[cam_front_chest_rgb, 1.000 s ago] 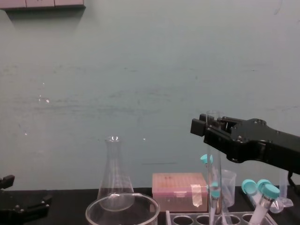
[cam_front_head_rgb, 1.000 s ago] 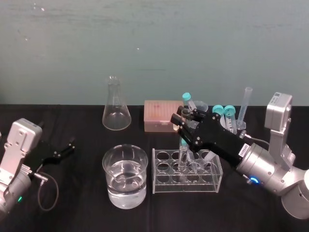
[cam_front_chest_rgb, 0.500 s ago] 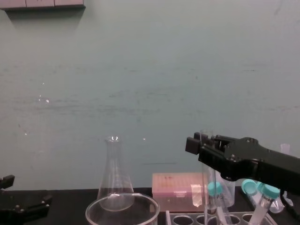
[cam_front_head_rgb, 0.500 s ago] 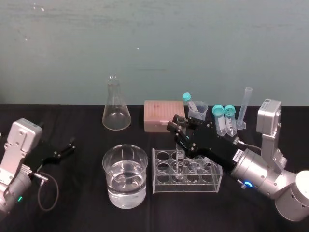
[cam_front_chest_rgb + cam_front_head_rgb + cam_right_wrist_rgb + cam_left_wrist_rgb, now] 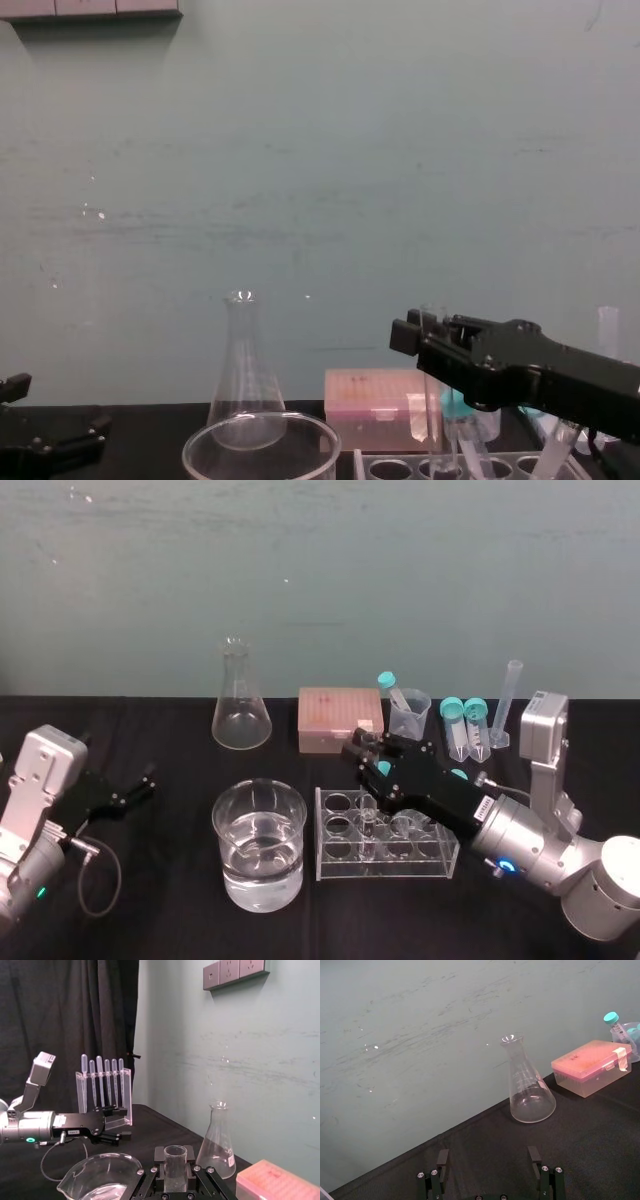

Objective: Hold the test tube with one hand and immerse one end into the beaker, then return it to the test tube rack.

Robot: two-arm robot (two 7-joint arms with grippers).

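No text is coming through legibly. A small white label (image 5: pixel 483 807) is sitting by the wrist of the right tool (image 5: pixel 362 745), and faint printed markings are showing on the flask (image 5: pixel 529 1092), both too small to read.

The box (image 5: pixel 340 718) is pink, caps (image 5: pixel 452 707) teal, table (image 5: pixel 170 880) black; test tube (image 5: pixel 175 1159), beaker (image 5: pixel 259 845), flask (image 5: pixel 241 710) clear.

Right gripper (image 5: pixel 360 750) reaching forward low, fingers pinched close, left gripper (image 5: pixel 142 782) parked at left, fingers spread

The beaker (image 5: pixel 259 845) is flanking the test tube rack (image 5: pixel 385 870) on its left, the pink box (image 5: pixel 340 720) is blocking behind, and bare table (image 5: pixel 400 920) is lying in front.
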